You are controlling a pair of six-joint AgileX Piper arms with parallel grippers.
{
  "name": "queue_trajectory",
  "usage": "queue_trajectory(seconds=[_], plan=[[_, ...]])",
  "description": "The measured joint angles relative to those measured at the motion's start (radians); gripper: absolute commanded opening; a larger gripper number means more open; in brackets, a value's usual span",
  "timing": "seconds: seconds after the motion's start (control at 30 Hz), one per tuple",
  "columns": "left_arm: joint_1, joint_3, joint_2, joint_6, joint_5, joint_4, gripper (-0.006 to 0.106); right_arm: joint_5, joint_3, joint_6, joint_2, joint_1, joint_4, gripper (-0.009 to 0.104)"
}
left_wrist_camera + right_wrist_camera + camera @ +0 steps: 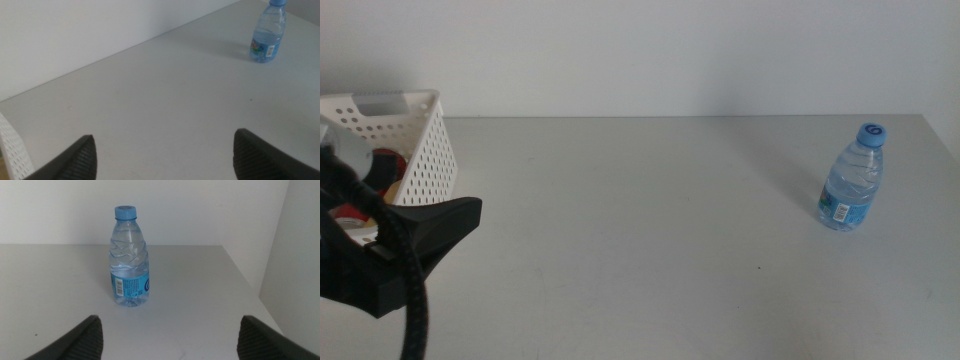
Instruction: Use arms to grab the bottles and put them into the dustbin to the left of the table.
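Right gripper (167,345), jaws apart and empty, is facing my last bottle (129,260) standing just ahead; I'm lining up to grasp it while my left gripper (165,160) is waiting open beside the dustbin (420,140).

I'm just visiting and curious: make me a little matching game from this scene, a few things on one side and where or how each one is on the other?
Things:
1. water bottle
2. dustbin
3. left end effector
4. bottle cap

Descriptions:
A. white, perforated walls, at the table's far left
B. blue
C. jaws open, nothing between them
D. standing upright on the table's right side

Pairs: 1-D, 2-A, 3-C, 4-B
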Motion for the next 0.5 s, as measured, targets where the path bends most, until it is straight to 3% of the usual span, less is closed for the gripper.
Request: queue_trajectory(seconds=[0.2,0.5], plan=[[0.0,0.0,0.0,0.0,0.0,0.003,0.093,-0.148,0.0,0.002,0.056,0.0,-0.031,0.075],[0.0,0.0,0.0,0.0,0.0,0.003,0.093,-0.513,0.0,0.004,0.465,0.0,-0.202,0.075]])
